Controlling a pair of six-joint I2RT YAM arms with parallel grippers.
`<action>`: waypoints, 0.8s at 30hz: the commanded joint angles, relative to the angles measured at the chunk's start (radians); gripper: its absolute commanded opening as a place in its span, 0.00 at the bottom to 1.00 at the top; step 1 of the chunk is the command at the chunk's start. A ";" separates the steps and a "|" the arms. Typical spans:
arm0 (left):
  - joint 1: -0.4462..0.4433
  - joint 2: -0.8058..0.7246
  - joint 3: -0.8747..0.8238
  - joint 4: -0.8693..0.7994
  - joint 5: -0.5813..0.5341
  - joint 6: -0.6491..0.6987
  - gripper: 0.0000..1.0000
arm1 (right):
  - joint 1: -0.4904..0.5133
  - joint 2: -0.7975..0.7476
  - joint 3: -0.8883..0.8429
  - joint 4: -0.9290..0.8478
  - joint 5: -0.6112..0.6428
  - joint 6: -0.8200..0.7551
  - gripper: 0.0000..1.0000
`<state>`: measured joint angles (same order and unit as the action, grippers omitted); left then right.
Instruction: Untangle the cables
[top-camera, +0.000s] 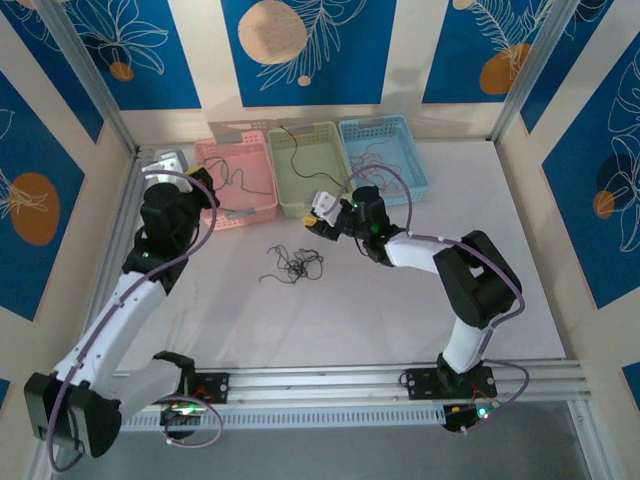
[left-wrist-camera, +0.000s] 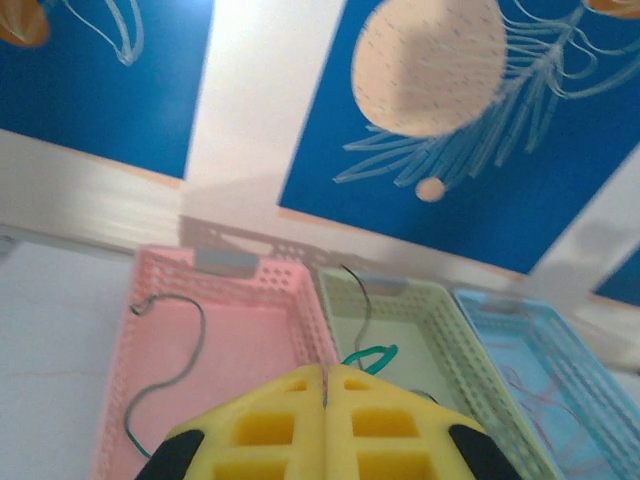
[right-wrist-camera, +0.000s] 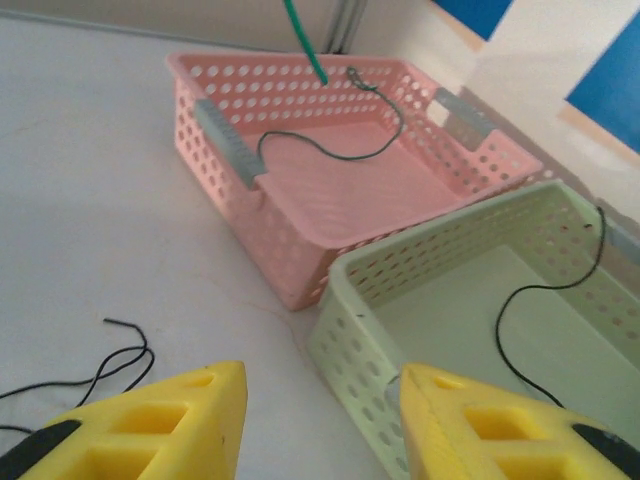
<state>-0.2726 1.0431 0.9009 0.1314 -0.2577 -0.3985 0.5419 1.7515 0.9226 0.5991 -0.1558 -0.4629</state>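
Observation:
A loose clump of thin dark cables (top-camera: 293, 265) lies on the white table between the arms; its edge (right-wrist-camera: 112, 366) shows at lower left in the right wrist view. My left gripper (top-camera: 207, 186) (left-wrist-camera: 325, 372) is shut on a green cable (left-wrist-camera: 372, 357), whose loop pokes out past the yellow fingertips, and hovers by the pink basket (top-camera: 236, 172). The green cable's end (right-wrist-camera: 303, 37) hangs over that basket. My right gripper (top-camera: 324, 210) (right-wrist-camera: 322, 400) is open at the green basket's (top-camera: 310, 166) near corner (right-wrist-camera: 345, 300), holding nothing.
One dark cable (right-wrist-camera: 335, 152) lies in the pink basket, and another dark cable (right-wrist-camera: 515, 305) in the green one. The blue basket (top-camera: 386, 156) at the right holds thin reddish cables (left-wrist-camera: 540, 400). Walls stand right behind the baskets.

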 joint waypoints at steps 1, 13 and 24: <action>0.012 0.073 0.046 0.132 -0.154 0.050 0.00 | -0.009 -0.032 0.006 0.042 0.018 0.052 0.45; 0.030 0.553 0.265 0.369 -0.295 0.136 0.00 | -0.008 -0.031 0.012 0.013 -0.018 0.039 0.44; 0.060 0.840 0.387 0.356 -0.263 0.103 0.36 | -0.007 -0.025 0.028 -0.024 -0.052 0.034 0.43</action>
<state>-0.2306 1.8637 1.2724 0.4751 -0.5320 -0.2756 0.5316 1.7435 0.9237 0.5949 -0.1818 -0.4328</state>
